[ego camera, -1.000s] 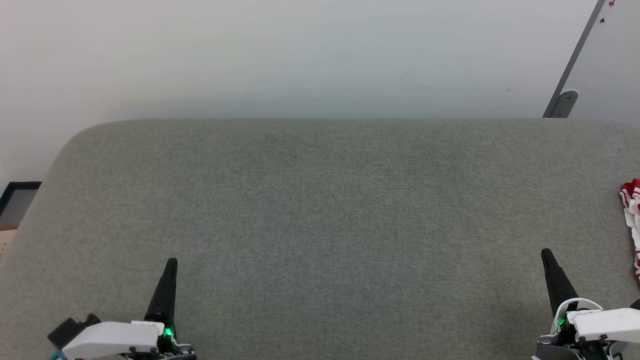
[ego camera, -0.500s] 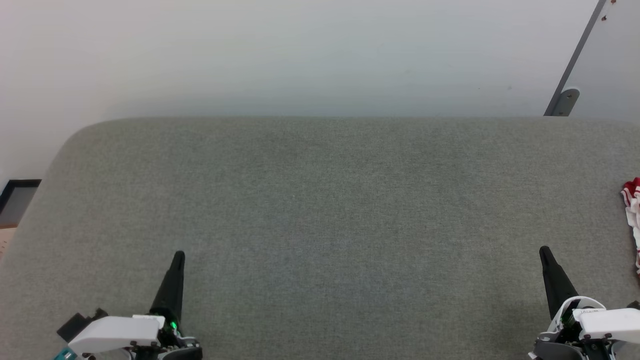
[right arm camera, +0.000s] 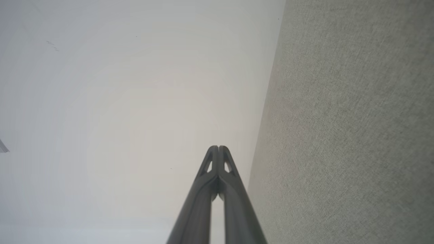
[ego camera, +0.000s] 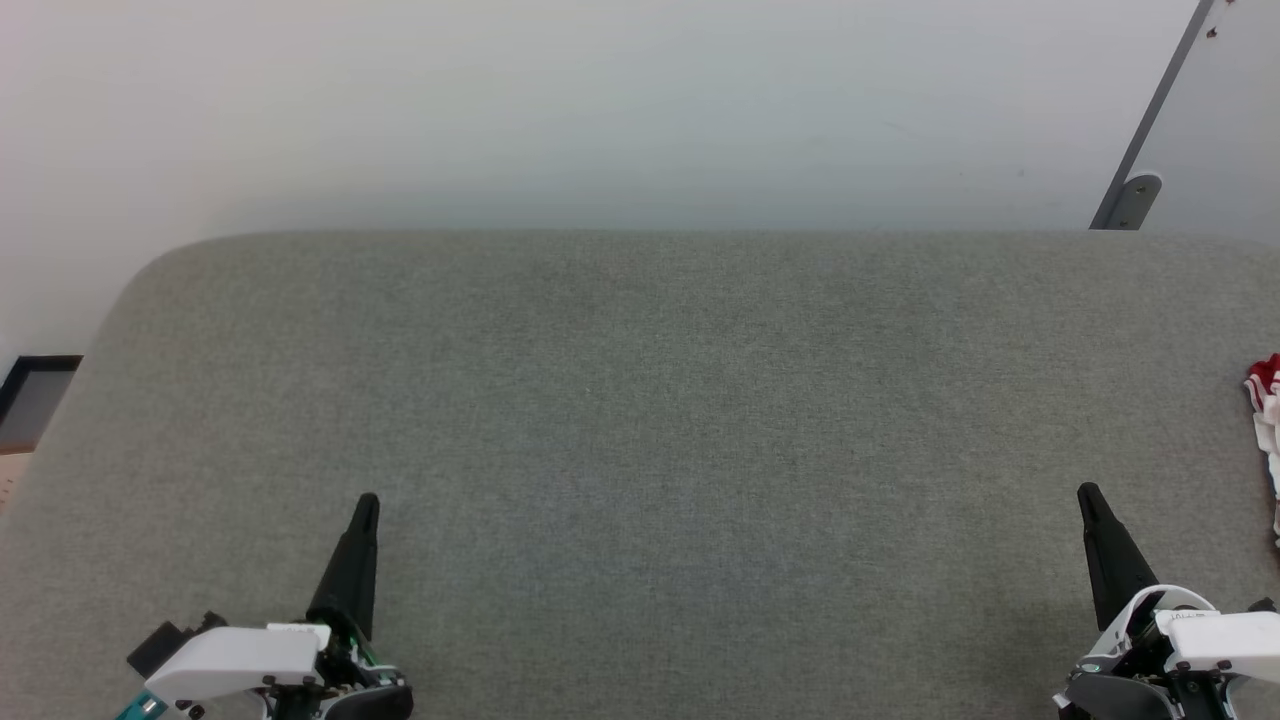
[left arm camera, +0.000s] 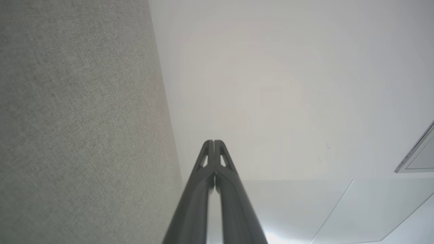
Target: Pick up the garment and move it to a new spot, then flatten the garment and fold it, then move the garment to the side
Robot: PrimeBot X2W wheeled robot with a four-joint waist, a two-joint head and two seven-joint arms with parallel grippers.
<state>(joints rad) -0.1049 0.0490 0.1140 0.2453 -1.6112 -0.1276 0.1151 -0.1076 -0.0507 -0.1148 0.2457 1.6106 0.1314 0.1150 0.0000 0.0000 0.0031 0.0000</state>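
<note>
Now, garment [ego camera: 1268, 398]: a sliver of red-and-white cloth at the far right edge of the head view. It lies on the grey upholstered surface [ego camera: 640, 400] and is cut by the frame, so folded or crumpled cannot be told.
Left gripper [ego camera: 366, 503]: fingers pressed together on nothing, low over the near left of the surface.
Right gripper [ego camera: 1086, 491]: likewise closed and empty, at the near right, close to the garment but apart from it.
Just changed: the head camera has tipped a little, so the whole picture has shifted. Beyond that, the left gripper has crept inward and forward over the last second; the right has barely moved.
Meaning for the task: the cloth lies off to one side, which fits either a garment waiting to be fetched or one already folded and set aside. The arms' small drift settles neither.
</note>
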